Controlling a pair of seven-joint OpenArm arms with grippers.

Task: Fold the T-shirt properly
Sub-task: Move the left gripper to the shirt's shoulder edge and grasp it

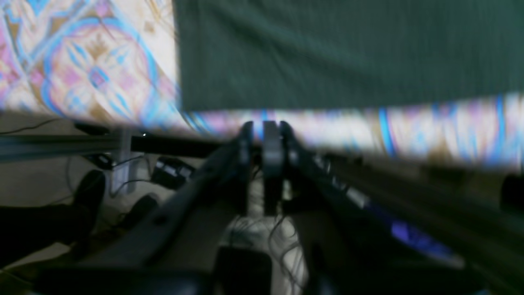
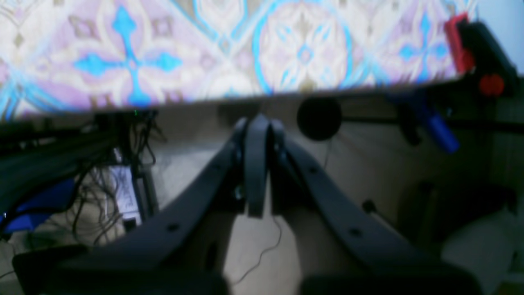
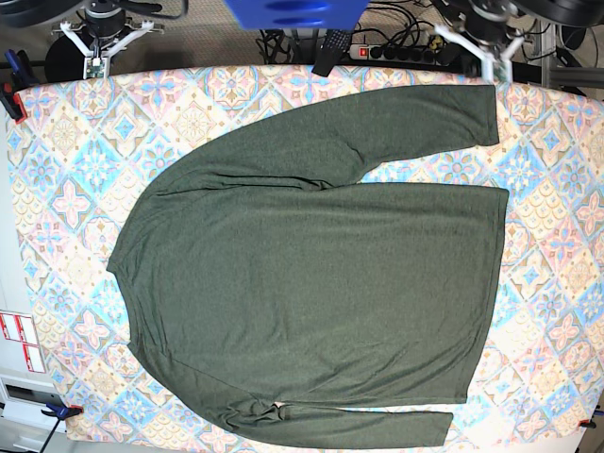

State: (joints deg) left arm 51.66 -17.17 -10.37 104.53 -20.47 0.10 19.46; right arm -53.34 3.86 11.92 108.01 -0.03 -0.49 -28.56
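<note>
The T-shirt (image 3: pixel 311 283), plain dark olive green with long sleeves, lies spread flat on the patterned tablecloth (image 3: pixel 557 236). One sleeve reaches toward the far right corner, and the other lies folded along the shirt's near edge. In the left wrist view, the T-shirt (image 1: pixel 348 53) lies beyond my left gripper (image 1: pixel 265 127). That gripper hangs off the table's far edge with its blurred tips together, holding nothing. It also shows at the top right of the base view as the left gripper (image 3: pixel 490 61). My right gripper (image 2: pixel 257 123) is shut and empty off the far left edge, with only tablecloth ahead. In the base view, the right gripper (image 3: pixel 97 57) sits at the top left.
Red clamps (image 3: pixel 11 99) and a blue clamp (image 3: pixel 57 411) pin the cloth at the left corners; one red clamp (image 2: pixel 458 41) shows beside the right gripper. A power strip (image 3: pixel 396 47) and loose cables lie behind the table.
</note>
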